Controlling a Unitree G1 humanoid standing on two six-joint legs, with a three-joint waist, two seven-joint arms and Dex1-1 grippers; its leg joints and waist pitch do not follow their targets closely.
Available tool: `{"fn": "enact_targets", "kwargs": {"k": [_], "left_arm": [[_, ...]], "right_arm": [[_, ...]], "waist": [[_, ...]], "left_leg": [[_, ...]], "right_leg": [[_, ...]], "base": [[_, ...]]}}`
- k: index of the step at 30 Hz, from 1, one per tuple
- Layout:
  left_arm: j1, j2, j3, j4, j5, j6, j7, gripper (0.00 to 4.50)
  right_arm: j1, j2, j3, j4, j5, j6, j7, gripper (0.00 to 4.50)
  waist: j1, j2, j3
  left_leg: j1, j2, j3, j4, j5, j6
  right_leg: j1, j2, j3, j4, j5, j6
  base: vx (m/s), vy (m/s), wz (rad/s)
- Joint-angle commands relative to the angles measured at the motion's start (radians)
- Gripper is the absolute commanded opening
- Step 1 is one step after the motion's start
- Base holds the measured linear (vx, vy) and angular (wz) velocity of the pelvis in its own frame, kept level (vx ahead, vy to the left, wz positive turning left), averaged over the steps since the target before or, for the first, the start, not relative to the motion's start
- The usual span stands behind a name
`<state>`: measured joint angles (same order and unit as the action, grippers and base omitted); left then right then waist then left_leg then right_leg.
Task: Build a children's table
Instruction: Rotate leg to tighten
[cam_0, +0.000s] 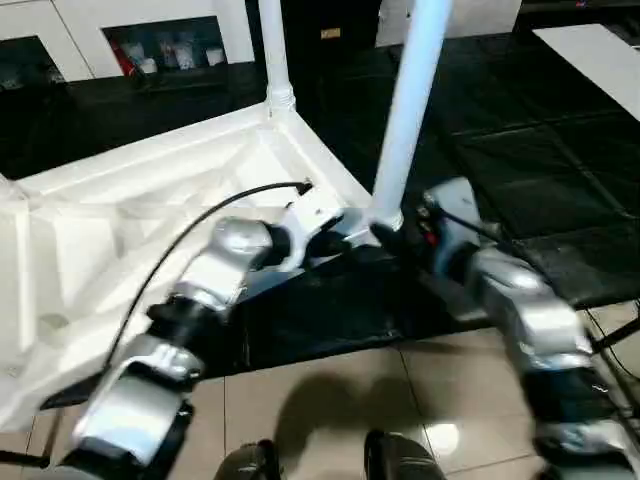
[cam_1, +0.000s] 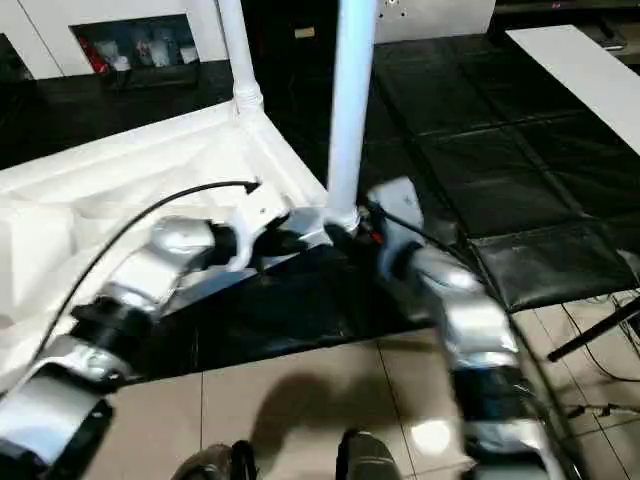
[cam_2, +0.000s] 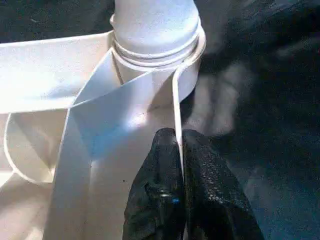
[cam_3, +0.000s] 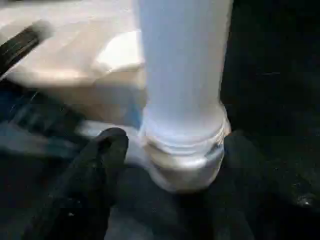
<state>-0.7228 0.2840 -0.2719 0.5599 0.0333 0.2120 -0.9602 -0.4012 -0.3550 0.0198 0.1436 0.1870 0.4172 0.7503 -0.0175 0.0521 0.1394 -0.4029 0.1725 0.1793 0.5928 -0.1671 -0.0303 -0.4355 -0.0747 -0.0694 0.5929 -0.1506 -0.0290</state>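
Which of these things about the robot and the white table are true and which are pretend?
1. The tabletop lies upside down, ribs showing. True.
2. Two legs stand up from its corners: the near leg and the far leg. True.
3. The left gripper is wide open in the air. False: its fingers pinch the tabletop's thin edge wall.
4. The right gripper sits at the bottom of the near leg, a finger beside the joint. True.
5. The floor under the robot is green carpet. False: it is pale tile.
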Motion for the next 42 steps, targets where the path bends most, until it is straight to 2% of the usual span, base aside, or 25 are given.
{"fn": "enact_targets", "kwargs": {"k": [1, 2, 5, 8, 9, 11, 12, 14, 15, 17, 18, 19, 21, 22, 26, 27, 28, 30, 34, 38, 41, 42], "left_arm": [[0.005, 0.014, -0.020, -0.024, -0.003, -0.044, -0.073, 0.00], [0.006, 0.022, -0.025, -0.021, -0.005, -0.053, -0.092, 0.00], [0.013, 0.064, -0.053, -0.017, -0.026, -0.106, -0.220, 0.00], [0.021, 0.101, -0.082, -0.032, -0.055, -0.166, -0.366, 0.00], [0.021, 0.107, -0.088, -0.033, -0.055, -0.171, -0.380, 0.00], [0.021, 0.119, -0.100, -0.035, -0.054, -0.182, -0.411, 0.00], [0.020, 0.123, -0.103, -0.036, -0.053, -0.184, -0.420, 0.00], [0.019, 0.133, -0.110, -0.039, -0.049, -0.189, -0.439, 0.00], [0.017, 0.140, -0.113, -0.045, -0.050, -0.191, -0.457, 0.00], [0.016, 0.143, -0.114, -0.045, -0.051, -0.194, -0.467, 0.00], [0.016, 0.145, -0.115, -0.047, -0.053, -0.197, -0.476, 0.00], [0.016, 0.147, -0.118, -0.051, -0.055, -0.198, -0.488, 0.00], [0.016, 0.152, -0.124, -0.055, -0.061, -0.204, -0.515, 0.00], [0.017, 0.153, -0.126, -0.056, -0.062, -0.206, -0.521, 0.00], [0.013, 0.154, -0.128, -0.050, -0.061, -0.214, -0.532, 0.00], [0.011, 0.154, -0.129, -0.047, -0.061, -0.215, -0.535, 0.00], [0.010, 0.154, -0.129, -0.045, -0.060, -0.217, -0.536, 0.00], [0.008, 0.155, -0.129, -0.043, -0.059, -0.217, -0.540, 0.00], [0.007, 0.155, -0.130, -0.042, -0.057, -0.217, -0.543, 0.00], [0.009, 0.150, -0.120, -0.043, -0.070, -0.190, -0.539, 0.00], [-0.001, 0.121, -0.089, -0.039, -0.066, -0.099, -0.435, 0.00], [-0.010, 0.095, -0.067, -0.030, -0.060, -0.058, -0.356, 0.00]], "right_arm": [[-0.002, -0.018, 0.023, -0.036, 0.010, -0.036, 0.081, 3.75], [-0.004, -0.030, 0.026, -0.033, 0.011, -0.043, 0.097, 3.87], [-0.021, -0.086, 0.047, -0.008, 0.026, -0.084, 0.206, 3.87], [-0.034, -0.136, 0.084, 0.009, 0.063, -0.101, 0.358, 3.87], [-0.036, -0.141, 0.089, 0.012, 0.067, -0.102, 0.376, 3.87], [-0.044, -0.149, 0.100, 0.024, 0.067, -0.108, 0.410, 3.87], [-0.048, -0.151, 0.105, 0.031, 0.063, -0.113, 0.417, 3.53], [-0.059, -0.154, 0.116, 0.046, 0.058, -0.121, 0.439, 3.53], [-0.062, -0.159, 0.126, 0.049, 0.072, -0.116, 0.478, 3.48], [-0.064, -0.161, 0.130, 0.051, 0.079, -0.115, 0.498, 3.35], [-0.065, -0.162, 0.134, 0.051, 0.086, -0.113, 0.513, 3.10], [-0.067, -0.162, 0.138, 0.052, 0.089, -0.114, 0.524, 3.06], [-0.076, -0.162, 0.148, 0.062, 0.097, -0.117, 0.548, 2.98], [-0.080, -0.163, 0.153, 0.067, 0.096, -0.118, 0.556, 2.71], [-0.096, -0.161, 0.161, 0.096, 0.092, -0.127, 0.581, 2.63], [-0.102, -0.159, 0.162, 0.106, 0.091, -0.132, 0.584, 2.33], [-0.107, -0.158, 0.164, 0.115, 0.091, -0.134, 0.590, 2.23], [-0.113, -0.157, 0.167, 0.125, 0.090, -0.136, 0.602, 2.20], [-0.116, -0.157, 0.170, 0.131, 0.092, -0.134, 0.612, 2.00], [-0.106, -0.152, 0.172, 0.114, 0.119, -0.098, 0.627, 1.96], [-0.078, -0.124, 0.157, 0.064, 0.119, -0.056, 0.537, 1.96], [-0.067, -0.093, 0.147, 0.056, 0.083, -0.051, 0.432, 1.96]], "waist": [[0.007, -0.012, -0.095], [0.007, -0.012, -0.093], [0.015, -0.010, -0.091], [0.031, -0.008, -0.091], [0.033, -0.010, -0.092], [0.048, -0.008, -0.094], [0.053, -0.011, -0.094], [0.058, -0.012, -0.095], [0.058, -0.018, -0.094], [0.060, -0.016, -0.094], [0.060, -0.016, -0.094], [0.060, -0.019, -0.094], [0.061, -0.018, -0.093], [0.061, -0.017, -0.092], [0.065, -0.017, -0.094], [0.066, -0.017, -0.094], [0.067, -0.017, -0.093], [0.067, -0.014, -0.093], [0.067, -0.017, -0.095], [0.067, -0.016, -0.095], [0.067, -0.016, -0.093], [0.067, -0.016, -0.093]], "left_leg": [[0.014, 0.042, -0.016, -0.052, -0.121, 0.163], [0.017, 0.043, -0.015, -0.053, -0.135, 0.160], [0.021, 0.046, -0.016, -0.054, -0.158, 0.143], [0.027, 0.051, -0.014, -0.056, -0.155, 0.141], [0.026, 0.052, -0.013, -0.056, -0.153, 0.145], [0.029, 0.055, -0.012, -0.055, -0.143, 0.147], [0.030, 0.055, -0.011, -0.055, -0.139, 0.142], [0.028, 0.056, -0.012, -0.056, -0.130, 0.139], [0.026, 0.056, -0.011, -0.056, -0.130, 0.137], [0.025, 0.054, -0.012, -0.056, -0.128, 0.138], [0.025, 0.055, -0.012, -0.056, -0.128, 0.138], [0.025, 0.054, -0.011, -0.055, -0.128, 0.140], [0.023, 0.052, -0.011, -0.055, -0.128, 0.139], [0.024, 0.053, -0.012, -0.056, -0.127, 0.138], [0.024, 0.054, -0.012, -0.055, -0.125, 0.137], [0.025, 0.054, -0.011, -0.055, -0.128, 0.135], [0.025, 0.055, -0.012, -0.055, -0.129, 0.133], [0.025, 0.054, -0.012, -0.055, -0.128, 0.130], [0.024, 0.053, -0.011, -0.054, -0.125, 0.132], [0.025, 0.054, -0.012, -0.055, -0.121, 0.135], [0.025, 0.055, -0.011, -0.056, -0.115, 0.132], [0.025, 0.054, -0.012, -0.056, -0.126, 0.127]], "right_leg": [[0.083, -0.063, 0.045, -0.065, -0.144, -0.250], [0.079, -0.062, 0.044, -0.068, -0.170, -0.253], [0.077, -0.065, 0.045, -0.072, -0.231, -0.244], [0.072, -0.064, 0.047, -0.067, -0.204, -0.258], [0.074, -0.063, 0.048, -0.067, -0.193, -0.261], [0.070, -0.066, 0.049, -0.062, -0.173, -0.270], [0.069, -0.066, 0.049, -0.060, -0.173, -0.273], [0.071, -0.067, 0.049, -0.057, -0.167, -0.275], [0.071, -0.068, 0.050, -0.058, -0.169, -0.273], [0.073, -0.069, 0.049, -0.057, -0.174, -0.271], [0.073, -0.069, 0.049, -0.057, -0.177, -0.270], [0.074, -0.069, 0.050, -0.058, -0.181, -0.267], [0.073, -0.070, 0.049, -0.060, -0.198, -0.259], [0.072, -0.069, 0.049, -0.060, -0.201, -0.258], [0.071, -0.068, 0.048, -0.059, -0.198, -0.262], [0.070, -0.068, 0.049, -0.060, -0.202, -0.261], [0.070, -0.068, 0.049, -0.059, -0.203, -0.261], [0.070, -0.069, 0.049, -0.059, -0.203, -0.260], [0.072, -0.068, 0.049, -0.059, -0.194, -0.262], [0.072, -0.067, 0.048, -0.058, -0.190, -0.263], [0.071, -0.066, 0.049, -0.058, -0.189, -0.266], [0.070, -0.067, 0.049, -0.061, -0.207, -0.263]], "base": [[0.000, 0.000, 0.00], [0.000, 0.000, 0.00], [0.000, 0.000, 0.00], [0.000, 0.000, 0.00], [0.000, 0.000, 0.00], [0.000, 0.000, 0.00], [0.000, 0.000, 0.00], [0.000, 0.000, 0.00], [0.000, 0.000, 0.00], [0.000, 0.000, 0.00], [0.000, 0.000, 0.00], [0.000, 0.000, 0.00], [0.000, 0.000, 0.00], [0.000, 0.000, 0.00], [0.000, 0.000, 0.00], [0.000, 0.000, 0.00], [0.000, 0.000, 0.00], [0.000, 0.000, 0.00], [0.000, 0.000, 0.00], [0.000, 0.000, 0.00], [0.000, 0.000, 0.00], [0.000, 0.000, 0.00]]}}
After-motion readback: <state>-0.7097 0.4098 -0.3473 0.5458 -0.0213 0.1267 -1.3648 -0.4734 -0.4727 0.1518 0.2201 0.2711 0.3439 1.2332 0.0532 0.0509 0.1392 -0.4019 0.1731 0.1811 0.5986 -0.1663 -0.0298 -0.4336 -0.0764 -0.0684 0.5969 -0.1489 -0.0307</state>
